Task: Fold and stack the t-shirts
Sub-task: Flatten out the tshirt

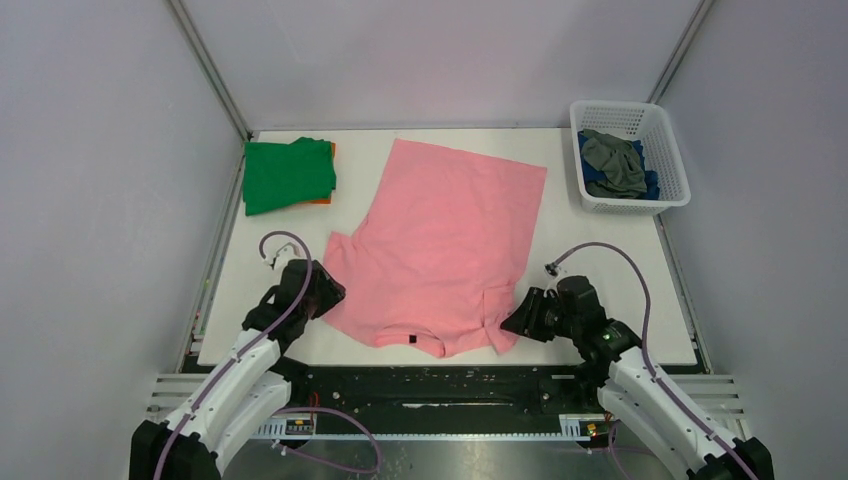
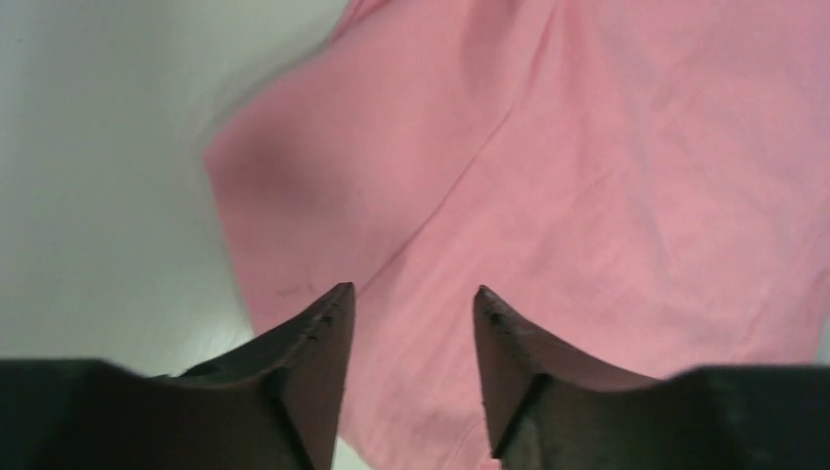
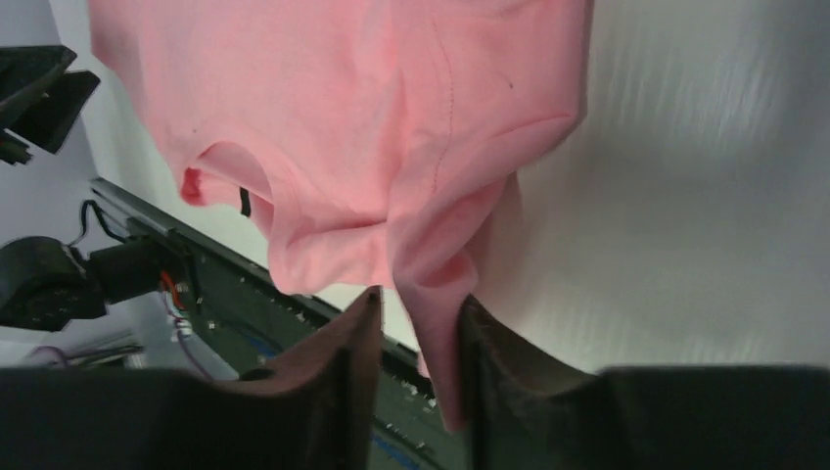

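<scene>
The pink t-shirt (image 1: 440,240) is spread on the worktop (image 1: 600,260). The left claw (image 2: 413,288) is seen parted above it. A sleeve is straddled by the narrow right claw (image 3: 420,296); it is not gripped.

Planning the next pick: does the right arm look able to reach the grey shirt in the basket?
Probably yes: the open basket stands to the right, nothing covers the grey shirt, though the right hand is near the front.

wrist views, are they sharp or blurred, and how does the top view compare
left wrist: soft throughout, the edge of the pink t-shirt smearing into the table; right wrist: shirt stitching fairly crisp, bare table streaked with blur on the right; top external: sharp, evenly lit, only faint shadows.
</scene>
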{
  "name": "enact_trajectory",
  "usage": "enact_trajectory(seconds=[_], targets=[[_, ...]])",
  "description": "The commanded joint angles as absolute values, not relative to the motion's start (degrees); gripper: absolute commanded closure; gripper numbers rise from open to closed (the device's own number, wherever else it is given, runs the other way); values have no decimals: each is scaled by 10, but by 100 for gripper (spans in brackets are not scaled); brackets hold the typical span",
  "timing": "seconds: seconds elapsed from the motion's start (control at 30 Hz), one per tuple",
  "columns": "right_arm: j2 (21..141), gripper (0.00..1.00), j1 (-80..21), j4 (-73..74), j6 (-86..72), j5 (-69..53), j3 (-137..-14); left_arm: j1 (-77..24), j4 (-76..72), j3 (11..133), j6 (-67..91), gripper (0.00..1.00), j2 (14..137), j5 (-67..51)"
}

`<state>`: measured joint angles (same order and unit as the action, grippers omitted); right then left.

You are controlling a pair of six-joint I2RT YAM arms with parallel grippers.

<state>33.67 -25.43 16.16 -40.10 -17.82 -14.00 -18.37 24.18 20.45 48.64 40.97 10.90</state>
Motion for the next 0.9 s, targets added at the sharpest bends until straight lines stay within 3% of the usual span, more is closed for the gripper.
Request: enact_trajectory(seconds=[0.0, 0.07, 0.1, 0.13, 0.33, 0.57, 0.67, 0.87], targets=[[301, 52, -253, 235, -443, -244, -152, -181, 287, 218, 535, 48, 381, 155], [276, 23, -254, 311, -420, -197, -189, -181, 319, 242, 535, 31, 364, 168], [266, 4, -254, 340, -410, -174, -212, -181, 334, 257, 533, 16, 356, 169], [260, 1, -254, 360, -396, -147, -236, -182, 341, 273, 528, 3, 355, 166], [304, 0, -253, 322, -359, -5, -307, -196, 320, 334, 502, 1, 425, 81], [526, 0, -254, 89, -352, -116, -310, -255, 174, 295, 517, 1, 571, -22], [621, 1, -273, 40, -354, -151, -322, -255, 157, 298, 514, 1, 634, -9], [741, 1, -398, 107, -322, -52, -370, -217, 146, 335, 490, 1, 766, 44]])
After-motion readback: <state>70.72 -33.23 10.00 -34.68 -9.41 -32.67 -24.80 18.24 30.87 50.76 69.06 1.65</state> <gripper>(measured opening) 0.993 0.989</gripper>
